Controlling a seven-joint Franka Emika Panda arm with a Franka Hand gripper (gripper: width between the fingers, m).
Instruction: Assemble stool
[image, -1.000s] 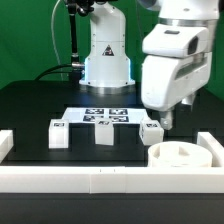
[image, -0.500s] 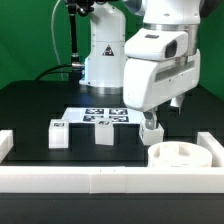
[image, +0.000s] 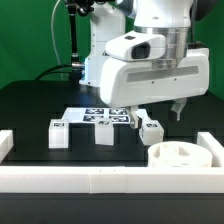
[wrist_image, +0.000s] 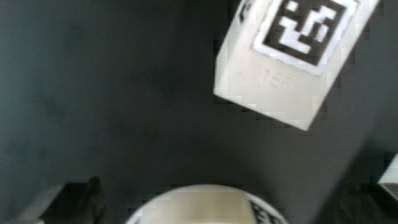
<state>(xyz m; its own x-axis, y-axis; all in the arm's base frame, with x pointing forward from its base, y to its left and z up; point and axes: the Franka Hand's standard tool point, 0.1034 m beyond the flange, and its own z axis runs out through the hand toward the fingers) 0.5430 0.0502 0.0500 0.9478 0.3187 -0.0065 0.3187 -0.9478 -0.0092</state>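
The stool lies in loose white parts on the black table. Its round seat (image: 180, 155) rests at the front, on the exterior view's right, and its rim (wrist_image: 205, 205) shows in the wrist view. Three blocky tagged legs stand in a row: one (image: 58, 132) on the left, one (image: 103, 132) in the middle, one (image: 152, 127) on the right. My gripper (image: 157, 115) hangs open in front of the right leg, holding nothing. The wrist view shows that leg (wrist_image: 285, 60) and its tag ahead of the gripper (wrist_image: 231, 202).
The marker board (image: 100, 115) lies flat behind the legs. Long white border rails run along the front (image: 100, 180), with ends on the left (image: 5, 145) and right (image: 214, 148). The arm's white base (image: 100, 65) stands at the back.
The hand has turned and swung toward the exterior view's left, so both fingers now show spread apart in front of the right leg. The jaws stayed open. No part has moved.
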